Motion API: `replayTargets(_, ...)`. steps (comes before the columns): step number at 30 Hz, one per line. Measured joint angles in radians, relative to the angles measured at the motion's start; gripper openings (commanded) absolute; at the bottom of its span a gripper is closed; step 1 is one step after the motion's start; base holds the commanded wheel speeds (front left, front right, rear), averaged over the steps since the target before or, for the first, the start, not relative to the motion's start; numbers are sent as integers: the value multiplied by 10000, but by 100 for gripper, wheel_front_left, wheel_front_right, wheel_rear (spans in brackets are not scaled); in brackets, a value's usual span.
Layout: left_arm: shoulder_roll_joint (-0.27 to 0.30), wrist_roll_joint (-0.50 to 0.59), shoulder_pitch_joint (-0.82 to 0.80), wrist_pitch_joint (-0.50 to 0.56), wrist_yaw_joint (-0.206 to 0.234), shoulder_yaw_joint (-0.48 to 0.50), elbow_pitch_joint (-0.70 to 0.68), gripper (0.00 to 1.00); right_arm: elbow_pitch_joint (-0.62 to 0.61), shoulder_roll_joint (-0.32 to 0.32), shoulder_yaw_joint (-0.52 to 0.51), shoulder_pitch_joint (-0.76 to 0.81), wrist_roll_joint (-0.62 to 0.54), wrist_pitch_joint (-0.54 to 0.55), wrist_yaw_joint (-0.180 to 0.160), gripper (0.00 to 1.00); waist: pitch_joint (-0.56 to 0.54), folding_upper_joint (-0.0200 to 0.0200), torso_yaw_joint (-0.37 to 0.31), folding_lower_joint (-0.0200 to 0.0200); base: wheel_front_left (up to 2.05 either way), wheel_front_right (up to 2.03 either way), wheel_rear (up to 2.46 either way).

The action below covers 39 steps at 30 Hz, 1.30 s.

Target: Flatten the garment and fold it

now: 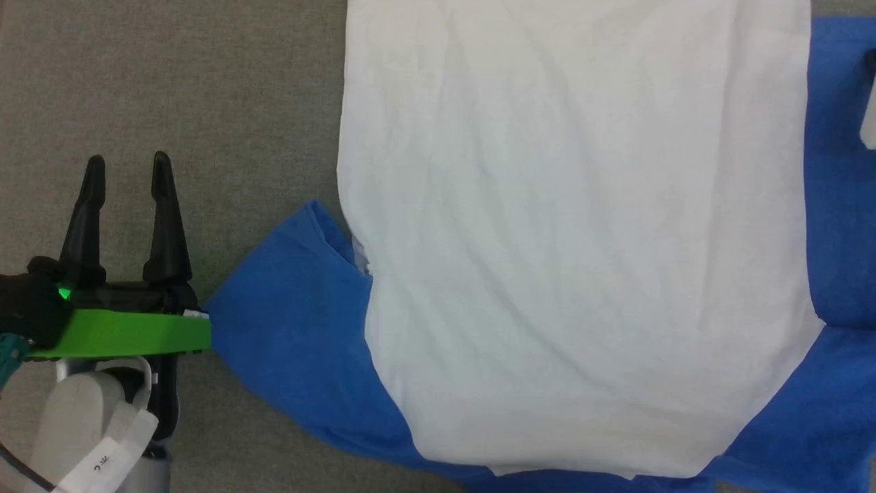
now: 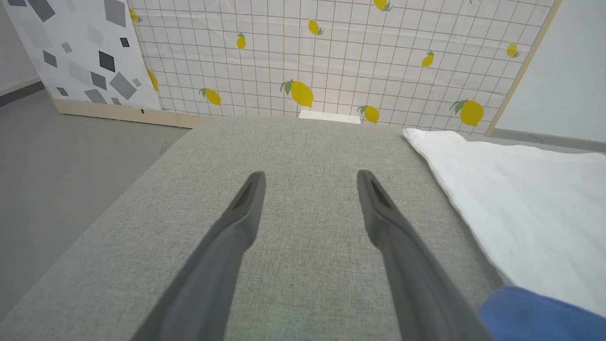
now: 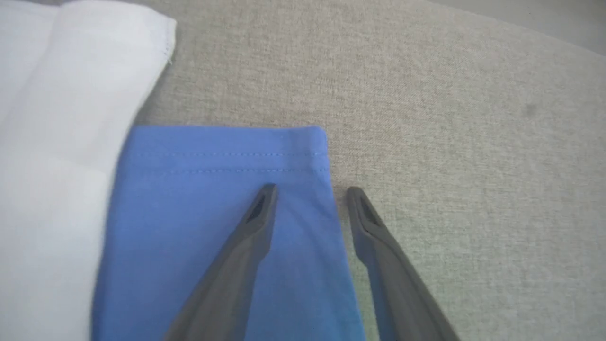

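Note:
The garment (image 1: pixel 575 239) lies spread flat on the grey cloth table (image 1: pixel 171 89), white body in the middle and blue sleeves at both sides. Its left blue sleeve (image 1: pixel 294 322) points toward my left gripper (image 1: pixel 126 164), which hovers open over bare table just left of it, holding nothing. In the left wrist view that left gripper (image 2: pixel 310 177) has the garment's white hem (image 2: pixel 521 199) to its right. My right gripper (image 3: pixel 310 189) is open astride the side edge of the other blue sleeve (image 3: pixel 213 189), with one finger (image 3: pixel 246 237) over the cloth and the other over the table.
A white box (image 2: pixel 329 116) sits at the table's far edge. Behind it stand a lemon-patterned panel (image 2: pixel 331 57) and a grey-speckled panel (image 2: pixel 85 52). Grey floor (image 2: pixel 57 156) lies past the table's left side. A pale object (image 1: pixel 869 120) shows at the right edge above the blue sleeve.

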Motion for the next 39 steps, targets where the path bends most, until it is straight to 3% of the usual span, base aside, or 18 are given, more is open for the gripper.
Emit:
replayTargets(7,-190,244,20,0,-119,54,309,100,-90,353,-1147,291,685,-476,13,0,-552,0,-185,0,0,0,0)
replayTargets(14,-479,320,273,0,-148,209,487,100,-1162,-33,-2293,1467,892,-874,13,0,-1531,0,-448,-1,0,0,0)
replayTargets(19,-711,380,713,0,-146,240,577,100,-2359,-232,-2491,2449,1358,-640,13,0,-2338,0,-659,-2,0,0,0)
replayTargets(23,-815,384,1081,-2,-144,311,625,100,-3488,-464,-2013,3148,1992,-341,13,0,-3025,0,-814,-2,0,0,0)
replayTargets(31,-907,391,1675,-2,-40,416,575,100,-5891,-449,61,4303,3603,844,13,0,-4248,0,-1004,-2,0,0,0)
replayTargets(39,-911,389,1941,-2,33,449,535,100,-6646,-48,2840,4754,4567,1352,12,0,-4976,0,-854,-3,0,0,0)
